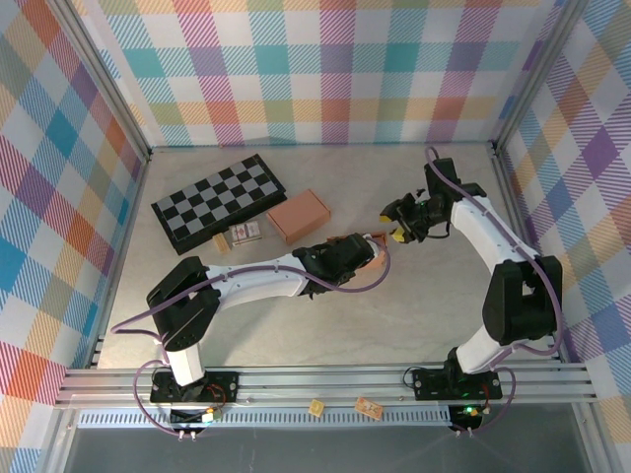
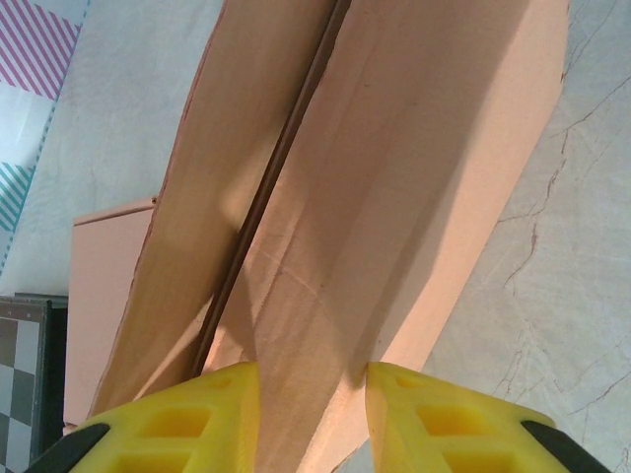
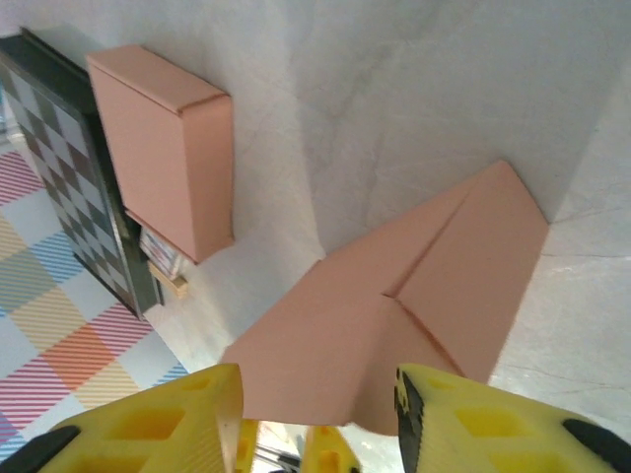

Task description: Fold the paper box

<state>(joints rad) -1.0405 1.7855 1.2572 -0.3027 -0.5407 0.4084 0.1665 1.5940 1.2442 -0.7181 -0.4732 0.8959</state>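
The paper box point(image 1: 374, 252) is a partly folded pink sheet with creases, lifted off the table at mid-table. In the left wrist view its long folded panels point(image 2: 375, 197) run up and away from me. My left gripper point(image 2: 313, 379) is shut on its near end, and the paper touches both yellow fingers point(image 2: 222, 414). From the right wrist, the sheet point(image 3: 414, 286) shows a crease junction. My right gripper point(image 3: 317, 382) stands open over its near flap, the fingers wide on either side. In the top view, the right gripper point(image 1: 396, 227) hovers just up and right of the left gripper point(image 1: 369, 258).
A closed pink box point(image 1: 299, 216) lies left of the work spot, with a folded chessboard point(image 1: 219, 202) beyond it. A card pack point(image 1: 244, 233) and a small wooden block point(image 1: 221, 242) sit by the board. Plaid walls enclose the table point(image 1: 414, 315).
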